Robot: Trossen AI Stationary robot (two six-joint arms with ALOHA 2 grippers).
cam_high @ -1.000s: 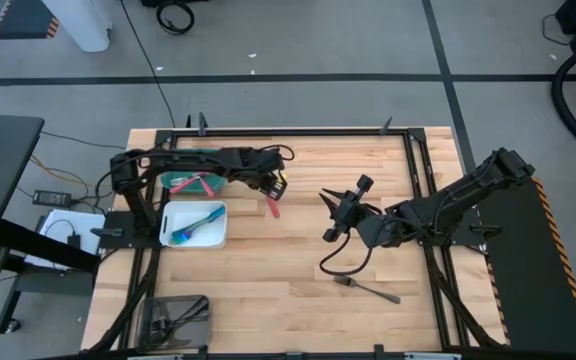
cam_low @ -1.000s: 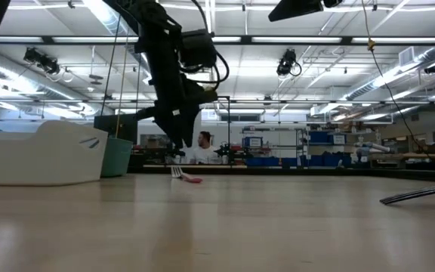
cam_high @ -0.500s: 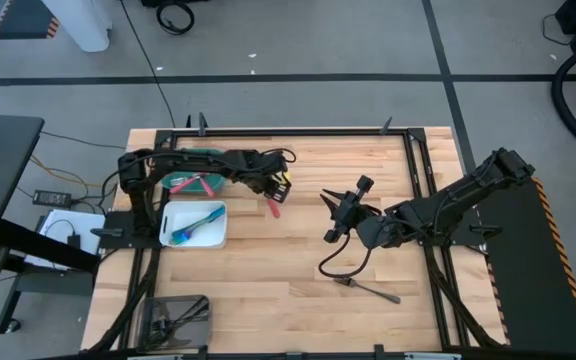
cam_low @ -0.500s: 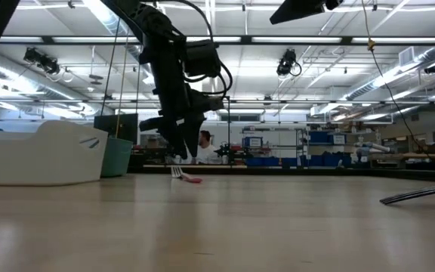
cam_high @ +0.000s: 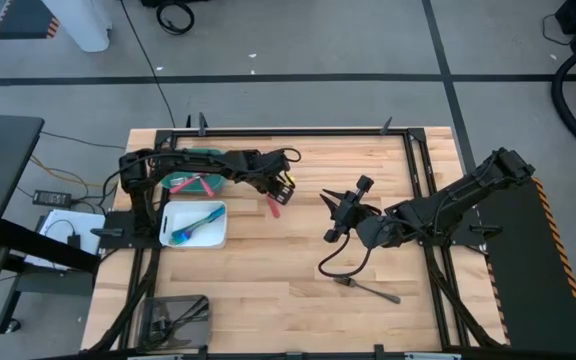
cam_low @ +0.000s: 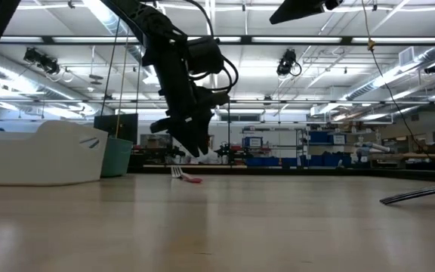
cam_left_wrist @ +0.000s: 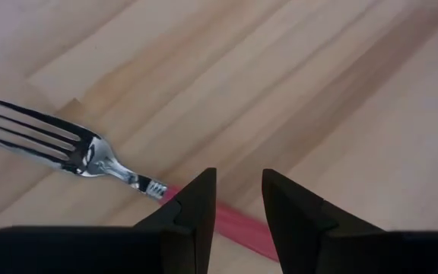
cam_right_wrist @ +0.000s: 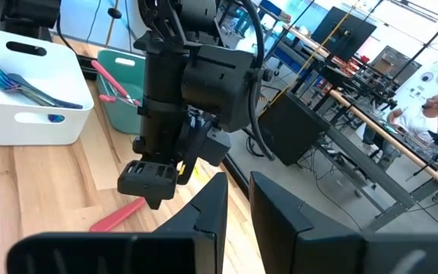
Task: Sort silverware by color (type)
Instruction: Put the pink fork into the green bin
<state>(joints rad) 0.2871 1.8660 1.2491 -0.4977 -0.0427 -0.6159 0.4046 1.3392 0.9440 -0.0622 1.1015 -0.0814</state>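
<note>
Left end effector [cam_high: 286,189] stretched low over the red-handled fork [cam_left_wrist: 105,164] on the counter [cam_high: 298,270], fingers narrowly parted, empty. Right end effector [cam_high: 340,212] mid-counter, slightly parted, empty.

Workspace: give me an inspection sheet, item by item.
Surface: wooden table, dark frame round it.
Job's things: red fork and grey utensil loose on the table; red pieces in green bin, blue in white bin, dark ones in grey bin.
Clutter: nothing seen.
Grippers: left gripper open above the red fork's handle; right gripper mid-table, holding nothing.
Cables: loop under the right arm.
Surroundings: person at benches.
</note>
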